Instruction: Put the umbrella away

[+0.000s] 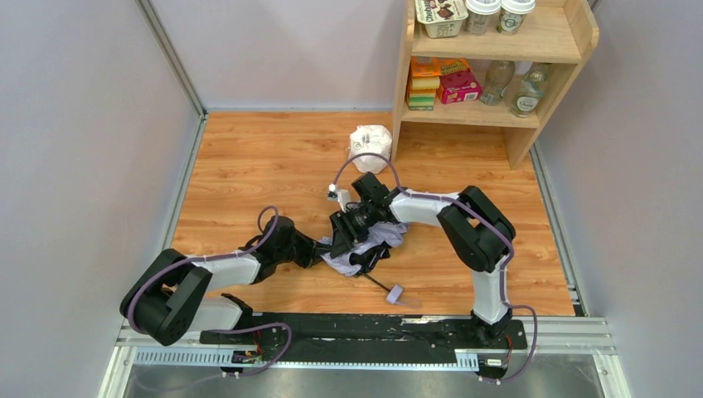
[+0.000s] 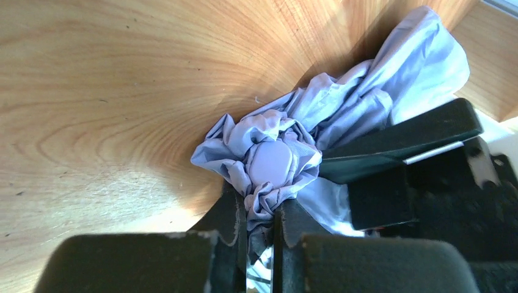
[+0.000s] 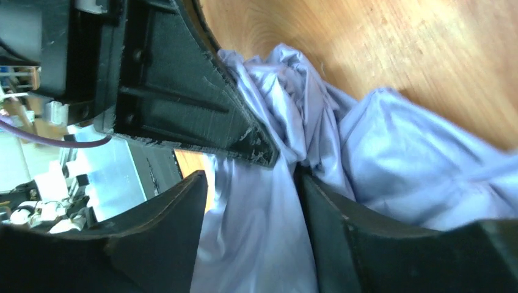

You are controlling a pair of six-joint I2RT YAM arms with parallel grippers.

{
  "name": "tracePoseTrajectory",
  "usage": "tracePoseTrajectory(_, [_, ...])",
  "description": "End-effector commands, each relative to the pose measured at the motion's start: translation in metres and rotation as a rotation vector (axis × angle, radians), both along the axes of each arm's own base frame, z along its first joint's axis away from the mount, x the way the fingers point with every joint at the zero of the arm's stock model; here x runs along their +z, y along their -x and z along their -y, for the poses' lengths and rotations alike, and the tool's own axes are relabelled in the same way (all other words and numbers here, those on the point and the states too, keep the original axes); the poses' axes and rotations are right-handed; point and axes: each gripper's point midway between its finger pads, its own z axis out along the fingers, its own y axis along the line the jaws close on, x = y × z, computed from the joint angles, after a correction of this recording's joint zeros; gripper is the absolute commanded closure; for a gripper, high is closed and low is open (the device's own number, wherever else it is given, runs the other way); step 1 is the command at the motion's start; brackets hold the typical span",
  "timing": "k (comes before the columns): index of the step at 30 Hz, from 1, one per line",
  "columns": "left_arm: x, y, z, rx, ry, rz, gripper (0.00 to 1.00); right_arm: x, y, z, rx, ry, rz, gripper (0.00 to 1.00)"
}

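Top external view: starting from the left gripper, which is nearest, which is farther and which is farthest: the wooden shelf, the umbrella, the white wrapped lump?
1. umbrella: gripped by the left gripper, in the middle.
2. white wrapped lump: farther back, beside the shelf's left post.
3. wooden shelf: far right corner.

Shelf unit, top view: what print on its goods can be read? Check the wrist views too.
Tub: dark lettering, too small to read.
Cups: print too small to read.
Boxes: print blurred, unreadable.
Bottles: labels unreadable.
Wrist views: no text in sight.
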Motion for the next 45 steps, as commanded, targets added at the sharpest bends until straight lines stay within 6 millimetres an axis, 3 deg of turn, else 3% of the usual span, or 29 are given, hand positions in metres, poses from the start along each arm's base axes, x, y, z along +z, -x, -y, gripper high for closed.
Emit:
tracePoseTrajectory(1, [-0.074,0.066,-0.062,-0.068,-0.362,-0.227,1.00,0.025,-0.026,0.043,-0.143,0.224,0.164,0.27])
tracePoseTrajectory(3, [-0.074,0.069,-0.064,-0.077,-0.375,-0.246,1.00,0.051,-0.038,0.051,-0.188,0.264,0.272,0.12])
tracePoseTrajectory(7, [-0.066,0.073,-0.063,-0.111,-0.394,-0.292,1.00,0.093,-0.025,0.055,-0.195,0.277,0.536,0.00])
tracePoseTrajectory(11, [-0.054,0.071,-0.054,-0.163,-0.394,-0.343,1.00,0.085,-0.001,0.059,-0.230,0.287,0.817,0.00])
tracePoseTrajectory(12, [-0.055,0.072,-0.054,-0.174,-0.400,-0.357,1.00,0.087,-0.008,0.070,-0.345,0.306,0.826,0.00])
tracePoseTrajectory(14, [-0.052,0.068,-0.053,-0.181,-0.409,-0.336,1.00,0.085,-0.035,0.112,-0.667,0.363,0.661,0.00])
tracePoseTrajectory(16, [-0.051,0.061,-0.050,-0.177,-0.388,-0.285,1.00,0.079,-0.042,0.138,-0.848,0.325,0.385,0.00])
tracePoseTrajectory(19, [-0.054,0.063,-0.047,-0.184,-0.354,-0.246,1.00,0.086,-0.049,0.160,-0.999,0.249,0.314,0.00])
tracePoseTrajectory(22, [-0.052,0.062,-0.046,-0.202,-0.344,-0.213,1.00,0.069,-0.058,0.194,-1.166,0.237,0.182,0.02])
tracePoseTrajectory(25, [-0.050,0.063,-0.044,-0.204,-0.323,-0.194,1.00,0.051,-0.057,0.201,-1.204,0.155,0.018,0.07])
tracePoseTrajectory(29, [-0.045,0.062,-0.043,-0.213,-0.317,-0.178,1.00,0.046,-0.061,0.186,-1.182,0.035,-0.088,0.21])
tracePoseTrajectory(34, [-0.041,0.062,-0.043,-0.227,-0.320,-0.166,1.00,0.047,-0.081,0.179,-1.166,-0.020,-0.015,0.37])
tracePoseTrajectory(36, [-0.041,0.064,-0.045,-0.226,-0.328,-0.166,1.00,0.055,-0.083,0.176,-1.142,-0.029,0.004,0.64])
tracePoseTrajectory(39, [-0.041,0.066,-0.049,-0.222,-0.346,-0.172,1.00,0.070,-0.073,0.178,-1.128,0.053,0.107,0.94])
tracePoseTrajectory(41, [-0.043,0.066,-0.050,-0.220,-0.351,-0.171,1.00,0.086,-0.066,0.177,-1.110,0.105,0.215,1.00])
tracePoseTrajectory(45, [-0.043,0.063,-0.048,-0.243,-0.357,-0.171,1.00,0.129,-0.062,0.156,-1.033,0.058,0.397,1.00])
